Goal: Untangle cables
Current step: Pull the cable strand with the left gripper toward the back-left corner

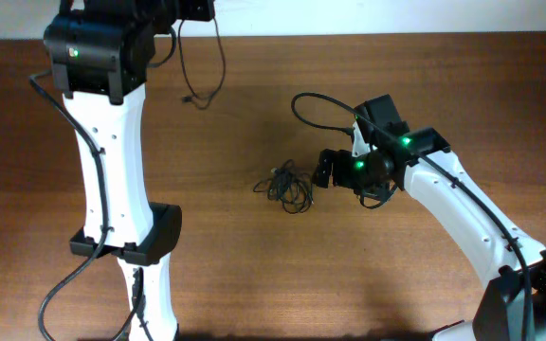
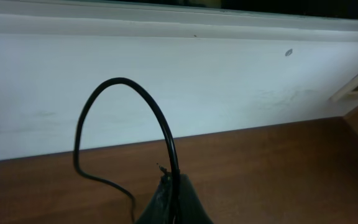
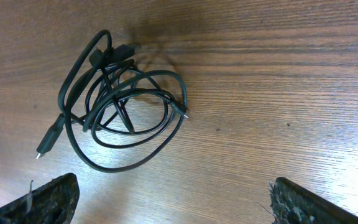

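Far left, the left gripper (image 2: 173, 198) is pinched closed on a single cable (image 2: 143, 99), which arcs up in front of the white wall (image 2: 229, 81) and hangs over the table (image 1: 254, 265). The tangled bundle (image 3: 120, 102) of the other cables lies mid-table, with plug ends showing. Just right of it the right gripper (image 3: 173, 186) hovers, jaws spread wide, holding nothing.

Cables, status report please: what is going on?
Left gripper shut on one cable, near the wall. Right gripper open beside tangled bundle. No obstruction seen.
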`<state>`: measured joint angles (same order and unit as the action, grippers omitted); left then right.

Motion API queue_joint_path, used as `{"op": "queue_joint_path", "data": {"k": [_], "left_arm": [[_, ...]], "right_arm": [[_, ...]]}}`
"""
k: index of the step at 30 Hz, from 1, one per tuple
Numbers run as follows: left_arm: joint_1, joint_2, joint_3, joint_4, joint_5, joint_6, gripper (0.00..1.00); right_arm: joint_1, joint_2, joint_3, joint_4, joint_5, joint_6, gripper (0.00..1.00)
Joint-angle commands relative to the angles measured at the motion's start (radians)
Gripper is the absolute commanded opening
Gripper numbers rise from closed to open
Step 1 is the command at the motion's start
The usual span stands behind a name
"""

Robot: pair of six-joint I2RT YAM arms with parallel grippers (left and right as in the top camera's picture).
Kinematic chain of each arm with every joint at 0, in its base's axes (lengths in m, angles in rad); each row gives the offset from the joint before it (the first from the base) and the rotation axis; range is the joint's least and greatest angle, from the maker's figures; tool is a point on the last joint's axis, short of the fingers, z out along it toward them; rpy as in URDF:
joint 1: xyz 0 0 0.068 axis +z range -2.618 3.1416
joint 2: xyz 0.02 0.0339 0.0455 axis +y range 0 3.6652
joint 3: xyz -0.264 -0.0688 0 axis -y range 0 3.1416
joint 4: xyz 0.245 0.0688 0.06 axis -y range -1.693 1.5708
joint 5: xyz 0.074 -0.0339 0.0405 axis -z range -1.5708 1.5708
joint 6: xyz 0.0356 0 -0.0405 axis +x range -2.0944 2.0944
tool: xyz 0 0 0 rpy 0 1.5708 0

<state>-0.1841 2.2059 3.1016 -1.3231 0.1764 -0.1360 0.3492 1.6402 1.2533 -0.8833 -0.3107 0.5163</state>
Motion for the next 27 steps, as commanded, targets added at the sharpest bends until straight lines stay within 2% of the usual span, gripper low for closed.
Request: {"op": "queue_joint_path", "data": {"k": [1,9,15,21,27], "left_arm": [[0.003,-0.002,-0.032,0.016,0.011,0.017,0.0],[0.001,-0.001,-0.111,-0.005,0.017,0.014,0.0],[0.002,-0.001,-0.249,-0.047,-0.145,0.014,0.0],[0.024,-0.001,-0.417,0.026,-0.147,0.009,0.0],[0.107,-0.001,-0.453,0.105,-0.123,-0.047,0.0]], "right_arm": [[-0.002,0.003,-0.005,-0.001,0.009,-0.003,0.99],[-0.002,0.003,-0.005,0.0,0.009,-0.003,0.99],[-0.002,0.003,-0.005,-0.001,0.009,-0.003,0.99],[-0.002,0.003,-0.005,-0.002,0.009,-0.003,0.99],[-0.002,0.003,-0.005,-0.003,0.009,-0.003,0.99]]}}
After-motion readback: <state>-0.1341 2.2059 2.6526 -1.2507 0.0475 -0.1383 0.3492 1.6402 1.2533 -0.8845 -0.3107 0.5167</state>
